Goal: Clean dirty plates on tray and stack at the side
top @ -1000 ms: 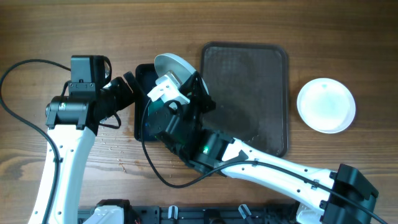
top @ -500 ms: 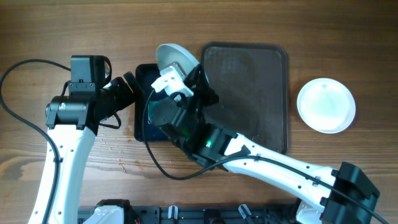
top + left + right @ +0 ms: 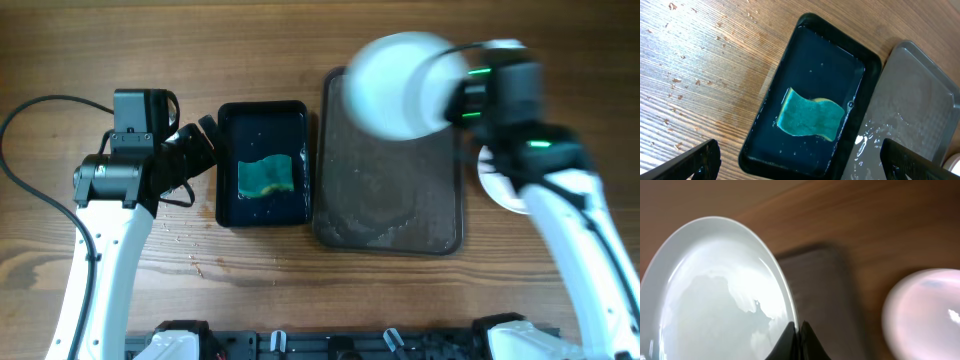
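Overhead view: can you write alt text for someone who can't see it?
The right arm holds a blurred white plate over a wet dark brown tray, with a second plate on the table to the right. Left of that tray, a green sponge sits in a small black tray beside the left arm.

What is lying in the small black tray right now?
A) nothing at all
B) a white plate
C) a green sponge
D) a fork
C: a green sponge lies alone in the black tray, while the right gripper holds a plate over the brown tray.
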